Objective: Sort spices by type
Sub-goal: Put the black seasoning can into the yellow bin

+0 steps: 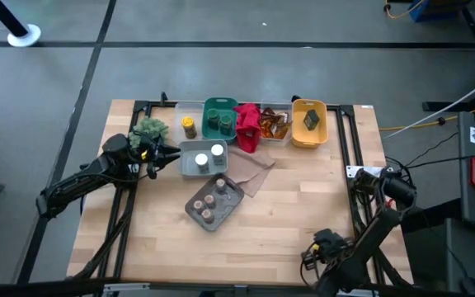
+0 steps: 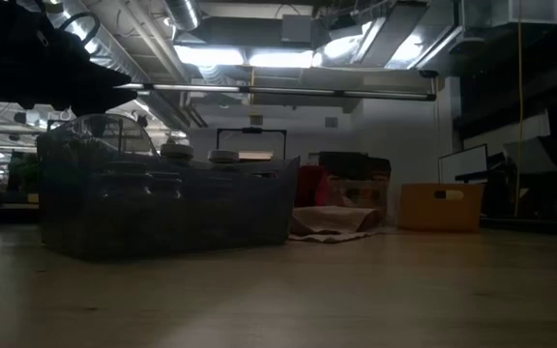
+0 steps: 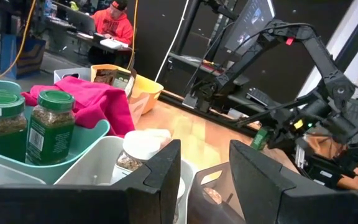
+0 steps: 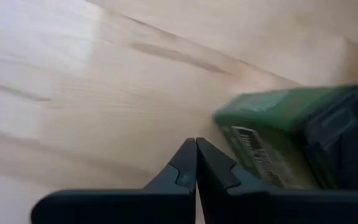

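Note:
The spices stand sorted in bins at the table's far side: a yellow-lidded jar (image 1: pixel 189 125), green-lidded jars (image 1: pixel 218 120) in a teal bin, orange-brown packets (image 1: pixel 275 124), and a dark green packet (image 1: pixel 310 121) in a yellow bin. White-lidded jars (image 1: pixel 209 155) fill a pale bin, and tan-lidded jars (image 1: pixel 211 200) sit on a grey tray. My left gripper (image 3: pixel 204 180) is open, level, just left of the pale bin. My right gripper (image 4: pixel 196 149) is shut, pointing down at the table's near right, beside a green packet (image 4: pixel 278 140) lying on the wood. My right gripper's shut fingertips stand right next to the green packet's near corner (image 4: pixel 221 119), coming from above. Whether they touch it I cannot tell. The packet lies flat on the table.
A red cloth (image 1: pixel 247 125) drapes over the bins between the teal one and the packets. A small green plant (image 1: pixel 148 129) stands at the far left. Brown paper (image 1: pixel 252 172) lies beside the pale bin. A person in red (image 3: pixel 114 22) sits beyond the table.

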Motion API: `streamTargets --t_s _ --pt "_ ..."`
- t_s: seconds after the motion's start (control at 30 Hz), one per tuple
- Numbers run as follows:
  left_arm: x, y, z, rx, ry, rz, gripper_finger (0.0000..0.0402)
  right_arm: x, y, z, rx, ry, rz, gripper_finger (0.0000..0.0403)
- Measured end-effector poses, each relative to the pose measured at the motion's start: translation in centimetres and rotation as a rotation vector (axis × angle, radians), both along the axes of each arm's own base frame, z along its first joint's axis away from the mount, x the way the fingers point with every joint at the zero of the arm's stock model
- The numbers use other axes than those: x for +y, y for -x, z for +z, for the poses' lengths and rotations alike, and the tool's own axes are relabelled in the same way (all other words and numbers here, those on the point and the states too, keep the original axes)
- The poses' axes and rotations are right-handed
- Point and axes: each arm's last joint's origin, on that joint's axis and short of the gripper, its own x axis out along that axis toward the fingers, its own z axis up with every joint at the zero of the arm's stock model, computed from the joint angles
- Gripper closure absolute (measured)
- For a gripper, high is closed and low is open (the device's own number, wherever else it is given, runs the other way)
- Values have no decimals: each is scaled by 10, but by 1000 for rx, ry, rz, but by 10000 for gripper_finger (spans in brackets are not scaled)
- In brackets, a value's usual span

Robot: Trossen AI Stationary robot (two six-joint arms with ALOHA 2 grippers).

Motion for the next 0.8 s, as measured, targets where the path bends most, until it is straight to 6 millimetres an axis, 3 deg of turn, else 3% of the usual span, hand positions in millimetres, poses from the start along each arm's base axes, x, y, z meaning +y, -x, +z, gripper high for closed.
streamTargets --t_s 0.17,0.37,0.53,0.67,0.8 --pt "0 0 0 0 0 0 274 0 -3 36 -83 0 88 398" --pt "0 0 0 0 0 0 274 -9 4 79 18 44 197 398" --pt "0 0 0 0 0 0 274 -14 3 96 62 -46 302 389" --pt "0 0 0 1 -8 0 274 -24 -2 102 151 -116 281 348" --pt "0 0 0 2 -11 0 274 -29 -9 102 260 -229 305 278"
